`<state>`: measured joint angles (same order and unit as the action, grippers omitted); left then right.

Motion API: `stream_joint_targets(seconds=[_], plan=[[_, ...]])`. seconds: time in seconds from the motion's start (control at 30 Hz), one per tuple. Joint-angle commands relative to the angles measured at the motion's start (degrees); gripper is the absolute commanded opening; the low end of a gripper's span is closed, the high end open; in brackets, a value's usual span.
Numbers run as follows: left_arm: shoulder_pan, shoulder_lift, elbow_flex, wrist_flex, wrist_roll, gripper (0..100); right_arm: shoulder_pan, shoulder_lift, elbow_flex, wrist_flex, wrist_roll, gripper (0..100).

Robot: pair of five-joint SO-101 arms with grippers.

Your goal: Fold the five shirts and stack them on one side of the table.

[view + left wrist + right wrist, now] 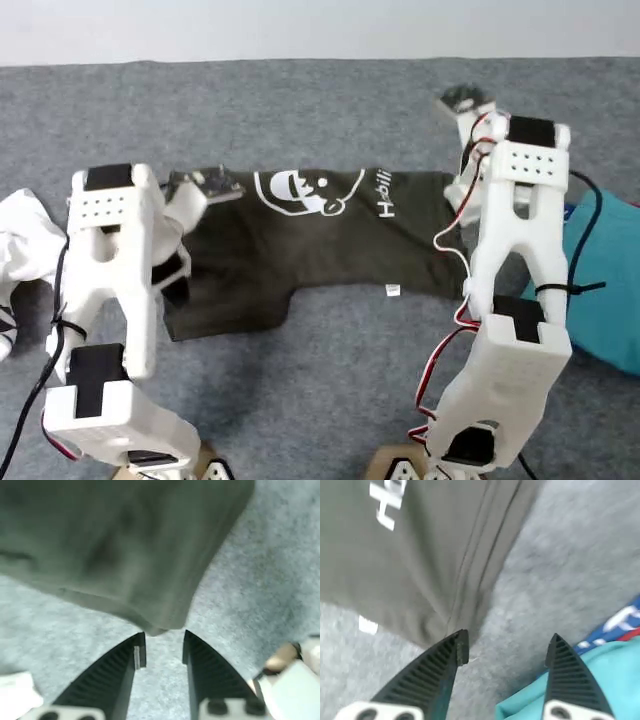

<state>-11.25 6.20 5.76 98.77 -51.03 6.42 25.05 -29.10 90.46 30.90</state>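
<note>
Where the two arms rise from the bottom edge of the high view, the grey, carpet-like worktop [330, 400] lies bare between them. Just beyond that patch, a dark olive shirt [330, 250] is spread flat across the middle of the frame, reaching from one arm to the other. A small white label [392, 290] sits at its near hem, and a white print [295, 190] of a face with lettering runs along its far side.

The left tool [164, 640] is slightly spread, its two black ribbed fingers apart with a narrow gap between them. A corner of the dark shirt [125, 545] sits right at the fingertips; I cannot tell whether it touches them. The right tool [509, 640] is spread wide above the grey surface. One finger lies at the edge of the dark shirt [420, 555] and the other just beside a teal shirt [600, 680].

In the high view, the teal shirt [605, 290] lies at the right edge of the frame, partly behind the right arm. A crumpled white shirt [25, 240] sits at the left edge, beside the left arm.
</note>
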Motion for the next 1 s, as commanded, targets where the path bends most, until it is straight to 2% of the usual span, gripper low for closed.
stream_joint_targets(seconds=[0.0, 0.07, 0.13, 0.17, 0.23, 0.37, 0.5, 0.63, 0.8, 0.97], plan=[[-0.6, -2.1, -7.3, -3.3, 7.3, 11, -0.7, 0.7, -5.8, -5.8, -2.6, 23.7], [-0.4, -2.0, -8.0, -10.6, 14.2, 5, -2.2, 2.5, -5.8, -10.9, -3.8, 16.2], [0.5, -1.8, -8.0, -16.4, 20.1, 0, -3.6, 4.9, -5.8, -16.4, -4.0, 4.3], [1.3, -1.1, -7.5, -18.4, 22.4, 0, -4.2, 6.1, -5.8, -19.0, -4.0, 0.0], [3.1, 1.5, -6.9, -21.0, 26.0, 1, -5.4, 8.5, -5.8, -23.2, -4.1, 3.5], [5.5, 11.7, -7.6, -24.2, 29.1, 1, -7.7, 13.9, -5.8, -30.8, -6.6, 1.3], [6.9, 22.6, -12.1, -23.0, 29.1, 1, -9.3, 19.1, -5.8, -35.6, -6.7, 0.9], [6.4, 31.6, -19.6, -18.5, 29.0, 1, -9.3, 23.4, -5.8, -38.6, -6.6, 0.9], [5.9, 38.1, -30.5, -12.8, 28.7, 1, -5.3, 29.1, -9.7, -42.3, -6.6, 0.9], [5.5, 42.5, -37.3, -9.2, 28.7, 1, -1.3, 37.0, -22.1, -40.0, -6.5, 0.9]])
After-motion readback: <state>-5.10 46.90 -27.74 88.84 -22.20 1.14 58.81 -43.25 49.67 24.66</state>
